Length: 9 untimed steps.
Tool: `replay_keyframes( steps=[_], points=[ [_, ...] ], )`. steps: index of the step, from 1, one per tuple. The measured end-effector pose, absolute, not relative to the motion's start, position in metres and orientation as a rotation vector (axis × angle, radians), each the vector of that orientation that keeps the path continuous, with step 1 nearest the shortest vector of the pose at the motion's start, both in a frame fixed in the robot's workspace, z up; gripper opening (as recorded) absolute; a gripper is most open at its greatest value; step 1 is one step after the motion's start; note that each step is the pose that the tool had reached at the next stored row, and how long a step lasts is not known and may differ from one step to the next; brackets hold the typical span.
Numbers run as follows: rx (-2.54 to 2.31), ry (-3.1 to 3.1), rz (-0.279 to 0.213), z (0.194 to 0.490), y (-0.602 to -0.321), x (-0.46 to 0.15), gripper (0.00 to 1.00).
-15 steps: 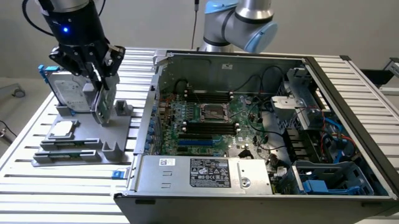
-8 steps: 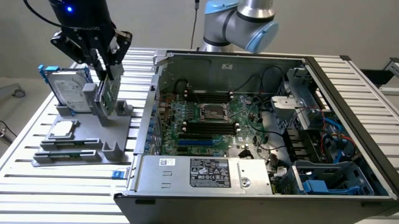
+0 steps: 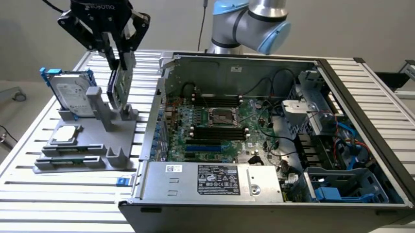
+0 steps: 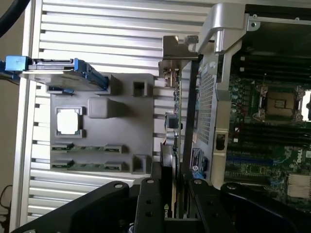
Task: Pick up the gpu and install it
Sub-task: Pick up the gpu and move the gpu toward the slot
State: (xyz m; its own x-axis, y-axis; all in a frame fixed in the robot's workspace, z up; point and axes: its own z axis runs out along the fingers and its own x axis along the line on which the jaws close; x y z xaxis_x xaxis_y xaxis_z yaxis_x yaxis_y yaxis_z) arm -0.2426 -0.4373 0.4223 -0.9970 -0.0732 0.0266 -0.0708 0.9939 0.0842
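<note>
The gpu hangs upright and edge-on over the grey holder on the exterior view's left. It is a thin green card with a dark cover. My gripper is shut on its upper edge, one black finger on each face. The card's lower edge is level with the holder's rear posts; I cannot tell whether it still touches them. In the wrist view the gpu runs away from my gripper between holder and case wall, with its silver bracket at the far end.
On the holder stand a silver hard drive in a blue frame, a square processor chip and memory sticks. The open computer case lies just to the right of the card, with the motherboard inside and a power supply at the front.
</note>
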Motion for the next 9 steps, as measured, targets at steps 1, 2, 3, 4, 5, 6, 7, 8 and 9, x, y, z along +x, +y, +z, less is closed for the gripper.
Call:
replay_keyframes(
  steps=[1,2,3,4,5,6,7,8,9],
  points=[
    [0.112,-3.104,-0.13,0.426,-0.438,-0.24,0.26],
    [0.112,-3.101,-0.13,0.43,-0.439,-0.236,0.26],
    [0.111,-3.097,-0.13,0.432,-0.44,-0.233,0.26],
    [0.111,-3.092,-0.13,0.435,-0.44,-0.23,0.26],
    [0.11,-3.087,-0.13,0.436,-0.441,-0.227,0.26],
    [0.11,-3.082,-0.131,0.436,-0.441,-0.223,0.26],
    [0.109,-3.078,-0.13,0.437,-0.442,-0.218,0.26],
    [0.109,-3.074,-0.13,0.437,-0.442,-0.214,0.26],
    [0.109,-3.07,-0.13,0.437,-0.442,-0.209,0.26]
  ],
)
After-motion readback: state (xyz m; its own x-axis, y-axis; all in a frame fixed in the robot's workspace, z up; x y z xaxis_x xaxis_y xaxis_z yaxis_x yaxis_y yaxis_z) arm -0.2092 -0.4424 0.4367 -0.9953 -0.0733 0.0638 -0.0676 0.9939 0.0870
